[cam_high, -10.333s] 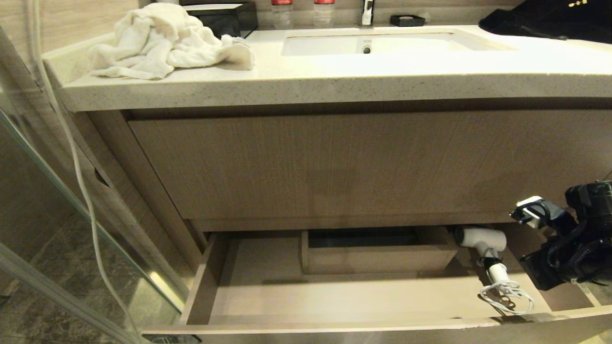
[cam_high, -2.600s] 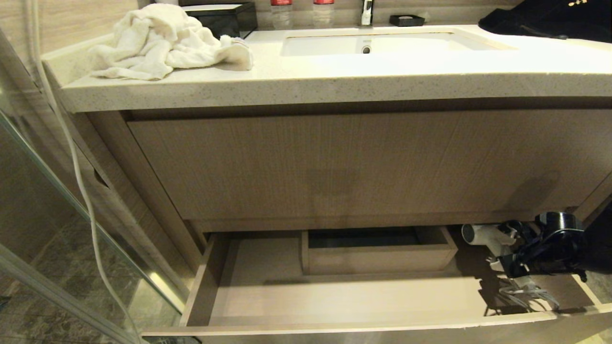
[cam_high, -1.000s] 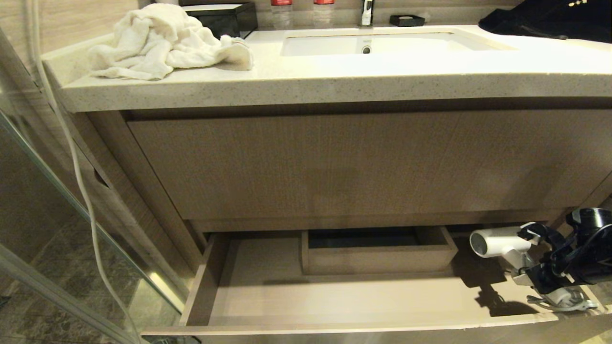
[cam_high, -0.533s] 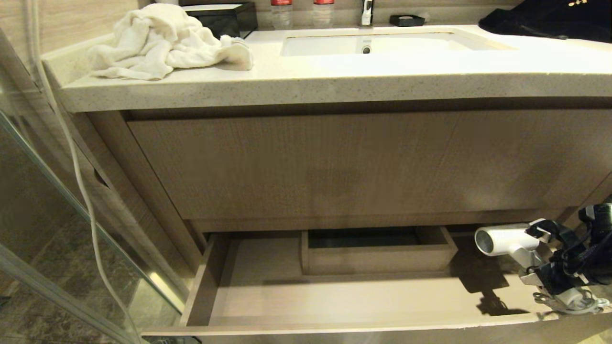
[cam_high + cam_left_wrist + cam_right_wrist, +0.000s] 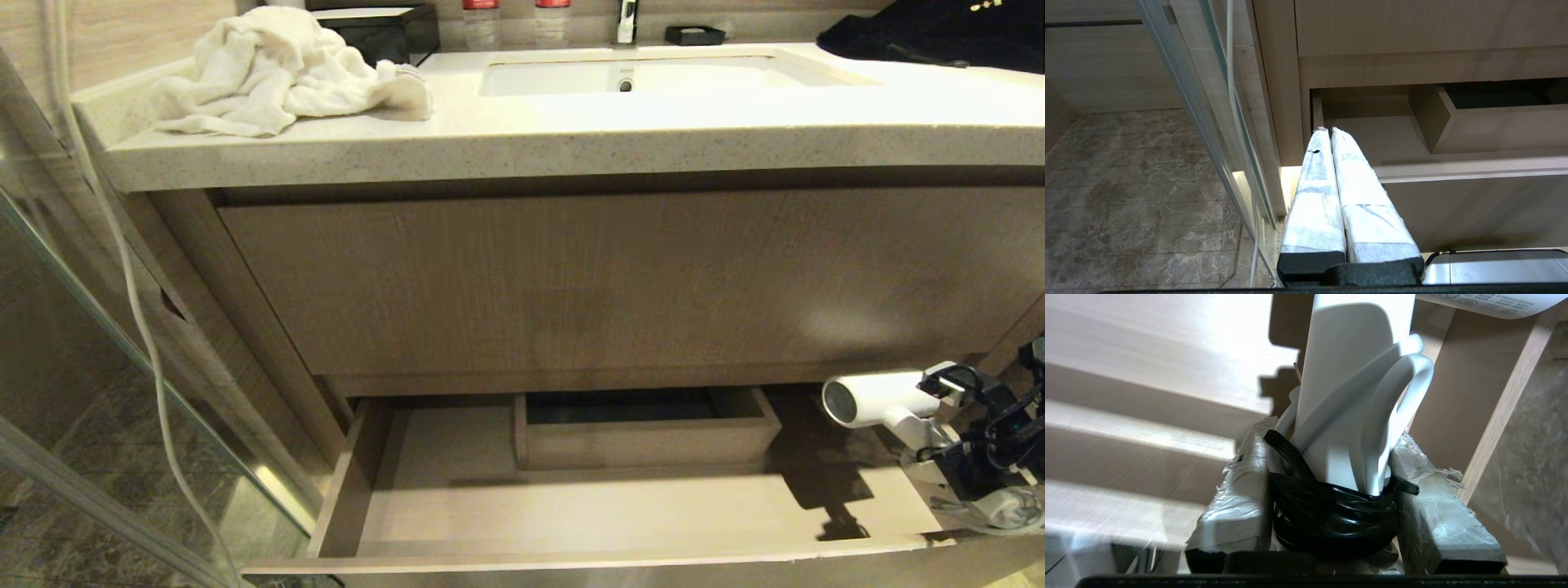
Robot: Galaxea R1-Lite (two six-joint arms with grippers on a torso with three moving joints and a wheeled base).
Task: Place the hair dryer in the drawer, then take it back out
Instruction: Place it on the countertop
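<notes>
Gripping the hair dryer [image 5: 878,400] by its handle, my right gripper [image 5: 939,457] holds it above the drawer [image 5: 571,510], lower right of frame; only carrying it clear remains. Left gripper [image 5: 1331,132] jaws pressed together.

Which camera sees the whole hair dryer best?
The head view: the hair dryer shows barrel and handle, held by the right gripper. The right wrist view shows only its handle, cord and part of the barrel; the left wrist view shows none of it.
</notes>
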